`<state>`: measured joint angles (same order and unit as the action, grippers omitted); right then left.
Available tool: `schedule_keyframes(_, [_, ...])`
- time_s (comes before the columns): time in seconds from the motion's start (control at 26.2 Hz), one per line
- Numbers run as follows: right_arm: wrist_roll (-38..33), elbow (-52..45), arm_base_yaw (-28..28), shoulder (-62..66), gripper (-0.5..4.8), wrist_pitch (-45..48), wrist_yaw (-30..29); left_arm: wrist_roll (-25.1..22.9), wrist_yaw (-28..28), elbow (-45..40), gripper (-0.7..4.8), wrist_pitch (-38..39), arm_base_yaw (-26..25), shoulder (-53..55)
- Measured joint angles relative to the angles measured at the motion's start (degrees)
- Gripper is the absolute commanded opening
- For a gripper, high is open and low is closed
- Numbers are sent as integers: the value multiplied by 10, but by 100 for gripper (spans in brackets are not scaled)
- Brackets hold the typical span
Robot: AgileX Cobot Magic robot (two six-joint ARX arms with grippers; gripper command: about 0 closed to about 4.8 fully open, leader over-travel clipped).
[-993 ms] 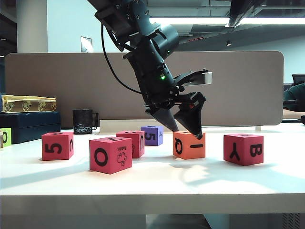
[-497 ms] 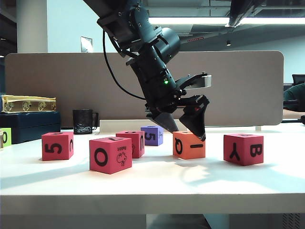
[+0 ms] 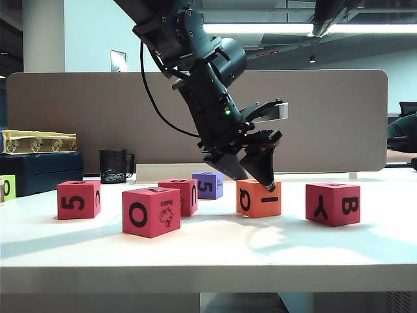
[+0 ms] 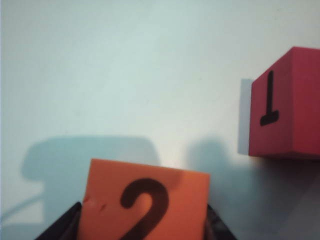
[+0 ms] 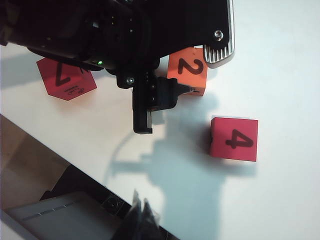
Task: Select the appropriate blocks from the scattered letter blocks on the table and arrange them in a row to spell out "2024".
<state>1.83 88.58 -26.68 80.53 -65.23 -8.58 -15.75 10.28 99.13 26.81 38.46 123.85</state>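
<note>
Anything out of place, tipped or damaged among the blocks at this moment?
Nothing stands out. All seven blocks sit flat on the table, scattered and undamaged. The left gripper straddles the orange block, whose top face shows a 2; the right gripper hangs above, off to the side.

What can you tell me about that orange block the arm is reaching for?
The orange block is a foam-looking cube with black marks: a Q and a dash on its front, a 2 on top. It sits flat on the white table, between a purple block and a red block, touching neither. The left gripper is right over it, its dark fingers either side of the top.
</note>
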Motion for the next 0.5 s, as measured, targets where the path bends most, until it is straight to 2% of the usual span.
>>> schedule_keyframes(0.23, [0, 0, 0, 0, -2, 0, 0, 39, -16, 0, 297, 0, 0, 0])
schedule_keyframes(0.31, [2, 0, 0, 0, -2, 0, 0, 78, -50, 0, 297, 0, 0, 0])
schedule_keyframes(0.5, [11, 0, 0, 0, -2, 0, 0, 157, -91, 0, 298, 3, 0, -6])
